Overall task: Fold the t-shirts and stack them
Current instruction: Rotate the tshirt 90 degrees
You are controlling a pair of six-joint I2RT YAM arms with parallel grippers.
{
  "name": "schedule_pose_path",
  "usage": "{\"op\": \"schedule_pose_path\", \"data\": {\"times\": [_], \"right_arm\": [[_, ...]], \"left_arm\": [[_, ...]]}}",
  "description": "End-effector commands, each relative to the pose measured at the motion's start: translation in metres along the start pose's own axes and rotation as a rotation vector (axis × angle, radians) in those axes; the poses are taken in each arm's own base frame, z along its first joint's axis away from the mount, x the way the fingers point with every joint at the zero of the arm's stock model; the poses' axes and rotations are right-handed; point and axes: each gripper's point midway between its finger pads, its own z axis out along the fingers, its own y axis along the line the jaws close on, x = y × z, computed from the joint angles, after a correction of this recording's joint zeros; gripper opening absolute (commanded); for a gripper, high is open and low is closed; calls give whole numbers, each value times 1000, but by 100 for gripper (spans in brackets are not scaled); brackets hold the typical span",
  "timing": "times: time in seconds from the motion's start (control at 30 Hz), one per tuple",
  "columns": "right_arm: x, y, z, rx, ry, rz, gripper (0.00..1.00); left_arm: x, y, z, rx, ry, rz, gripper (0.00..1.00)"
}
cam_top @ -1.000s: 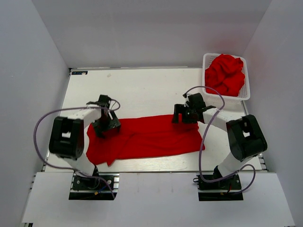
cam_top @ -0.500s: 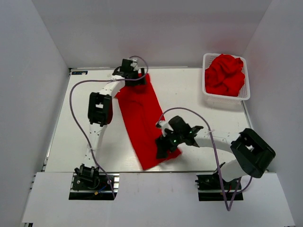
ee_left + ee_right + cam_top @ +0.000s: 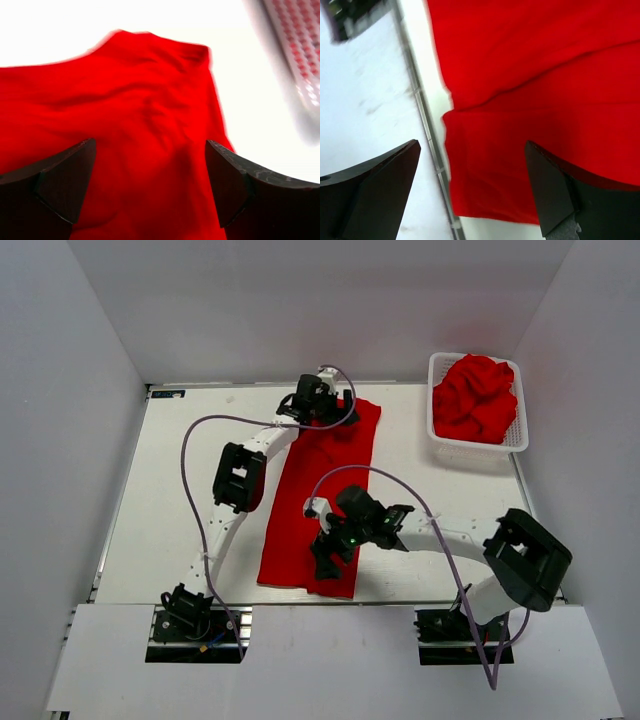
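The white table [image 3: 170,490] carries a red t-shirt [image 3: 295,530] and basket [image 3: 480,447].

Spread t-shirt [image 3: 290,530] — soft red cloth, matt, lightly creased, no sheen. Heaped t-shirts [image 3: 476,395] in basket [image 3: 515,440]: same cloth, rumpled. Basket white plastic lattice, faint gloss. Bench [image 3: 180,470] white, smooth, matt. Left fingers [image 3: 62,182] and right fingers [image 3: 382,185] — dark hard plastic, matt, fine layered grain on edges. Right arm shell [image 3: 525,558] white plastic, slight sheen. Cable [image 3: 186,465] purple, smooth sheath.
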Motion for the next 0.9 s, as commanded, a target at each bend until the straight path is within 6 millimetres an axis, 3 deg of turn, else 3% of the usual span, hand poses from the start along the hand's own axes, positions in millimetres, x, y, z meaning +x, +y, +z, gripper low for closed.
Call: {"op": "schedule_pose_path", "data": {"times": [0.0, 0.03, 0.07, 0.1, 0.17, 0.2, 0.23, 0.33, 0.37, 0.4, 0.43, 0.47, 0.53, 0.57, 0.6, 0.63, 0.67, 0.7, 0.73, 0.8, 0.87], "right_arm": [[-54, -14, -24, 162, -142, -38, 90], [-52, -21, -30, 217, -130, 1, 90], [-71, -27, -39, 271, -168, 3, 90], [-76, -37, -44, 335, -178, 26, 90], [-84, -48, -58, 417, -198, 98, 90], [-86, -58, -67, 468, -205, 130, 90], [-85, -62, -69, 485, -211, 177, 90], [-74, -83, -85, 595, -220, 314, 90], [-69, -85, -86, 609, -222, 374, 90], [-56, -88, -89, 618, -215, 412, 90], [-51, -88, -90, 614, -220, 442, 90], [-41, -87, -90, 608, -218, 505, 90], [-24, -78, -85, 564, -180, 570, 90], [-9, -75, -83, 559, -147, 622, 90], [4, -68, -78, 534, -107, 668, 90], [19, -65, -74, 531, -76, 703, 90], [32, -58, -70, 498, -39, 731, 90], [31, -55, -69, 480, -36, 737, 90], [43, -48, -65, 458, -4, 751, 90], [39, -39, -65, 414, -30, 760, 90], [48, -27, -63, 363, -30, 763, 90]], "left_arm": [[-87, -2, -37, -71, -182, 36, 100], [-101, -4, -44, -91, -206, 40, 100], [-124, -8, -58, -123, -252, 48, 100], [-146, -15, -69, -138, -294, 67, 100], [-172, -16, -89, -200, -345, 79, 100], [-197, -23, -115, -219, -383, 81, 100], [-210, -15, -133, -257, -403, 64, 100], [-219, -2, -189, -385, -370, 30, 100], [-201, 14, -199, -449, -311, 18, 100], [-190, 17, -212, -496, -275, 5, 100], [-184, 14, -246, -574, -241, 2, 100], [-140, 26, -249, -624, -127, -29, 100], [-88, 27, -272, -678, 6, -117, 100], [-29, 36, -279, -715, 133, -163, 100], [-23, 17, -298, -697, 117, -187, 100], [-4, 10, -301, -679, 131, -222, 100], [39, -3, -316, -642, 199, -253, 100], [72, 4, -316, -664, 256, -282, 100], [106, -7, -329, -620, 282, -336, 100], [137, -15, -345, -605, 312, -385, 100], [180, -26, -369, -612, 380, -437, 100]]}}
